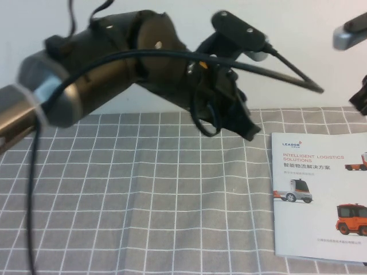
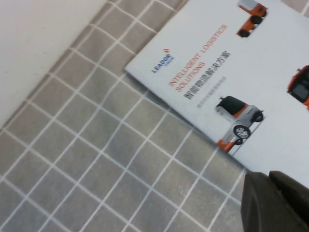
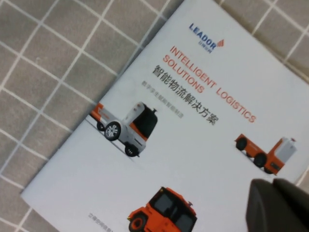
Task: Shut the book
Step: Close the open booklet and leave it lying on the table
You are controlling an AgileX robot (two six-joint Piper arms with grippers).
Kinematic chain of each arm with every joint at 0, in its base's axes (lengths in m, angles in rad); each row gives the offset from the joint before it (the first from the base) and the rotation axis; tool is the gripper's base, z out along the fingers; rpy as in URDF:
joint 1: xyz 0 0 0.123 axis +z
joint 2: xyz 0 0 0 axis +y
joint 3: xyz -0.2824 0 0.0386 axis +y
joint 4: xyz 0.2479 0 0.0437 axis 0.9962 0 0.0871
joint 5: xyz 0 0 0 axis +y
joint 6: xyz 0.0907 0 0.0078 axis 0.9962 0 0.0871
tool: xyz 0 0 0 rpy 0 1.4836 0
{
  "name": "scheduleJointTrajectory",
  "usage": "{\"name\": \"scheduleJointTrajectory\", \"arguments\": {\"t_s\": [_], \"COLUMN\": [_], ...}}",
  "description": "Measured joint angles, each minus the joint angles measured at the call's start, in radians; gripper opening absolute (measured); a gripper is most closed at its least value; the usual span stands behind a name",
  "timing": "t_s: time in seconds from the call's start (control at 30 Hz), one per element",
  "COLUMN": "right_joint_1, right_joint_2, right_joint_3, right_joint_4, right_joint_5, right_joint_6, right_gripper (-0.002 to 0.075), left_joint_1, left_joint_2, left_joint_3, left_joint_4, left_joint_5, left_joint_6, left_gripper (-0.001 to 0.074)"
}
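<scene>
On the checked cloth (image 1: pixel 143 172) lies the closed brochure (image 1: pixel 321 195); left gripper (image 1: pixel 251 132) hovers beside it, right gripper (image 3: pixel 274 194) above, both with fingers closed.

Book (image 1: pixel 321 195): smooth, glossy paper cover. Tablecloth (image 1: pixel 143 189): matt woven cloth, grey w/ white grid. Left gripper (image 1: pixel 250 130), above cloth's far edge, mid: matt black plastic. Right gripper (image 1: pixel 361 98), far-right edge: dark, matt.

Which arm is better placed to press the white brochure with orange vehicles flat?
Probably right. The white brochure lies closed on the robot's right, and the right gripper hovers over its cover; the left gripper hangs beside it over grey checked cloth.
</scene>
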Motion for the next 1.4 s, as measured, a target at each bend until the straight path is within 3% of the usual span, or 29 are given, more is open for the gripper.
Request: {"name": "scheduleJointTrajectory", "arguments": {"t_s": [0.33,0.6,0.87,1.13,1.4], "right_joint_1": [0.000,0.000,0.000,0.000,0.000], "right_joint_2": [-0.309,-0.572,-0.865,-1.173,-1.434], "right_joint_3": [0.043,0.346,0.690,0.921,1.108], "right_joint_4": [-0.006,-0.006,0.028,0.093,0.233], "right_joint_5": [-0.007,-0.094,-0.195,-0.224,-0.292], "right_joint_6": [0.000,0.000,-0.048,-0.073,-0.139], "right_gripper": [-0.0001,-0.0001,-0.0001,-0.0001,-0.0001], "left_joint_1": [0.000,0.000,0.001,0.009,0.155], "left_joint_2": [-0.424,-0.742,-0.943,-1.024,-1.029], "left_joint_3": [0.512,0.900,1.103,1.122,1.122], "left_joint_4": [0.147,0.172,0.153,0.138,0.175], "left_joint_5": [-0.397,-0.679,-0.662,-0.539,-0.493], "left_joint_6": [-0.086,-0.053,-0.060,-0.141,-0.189], "left_gripper": [-0.0002,-0.0002,-0.0001,-0.0002,-0.0002]}}
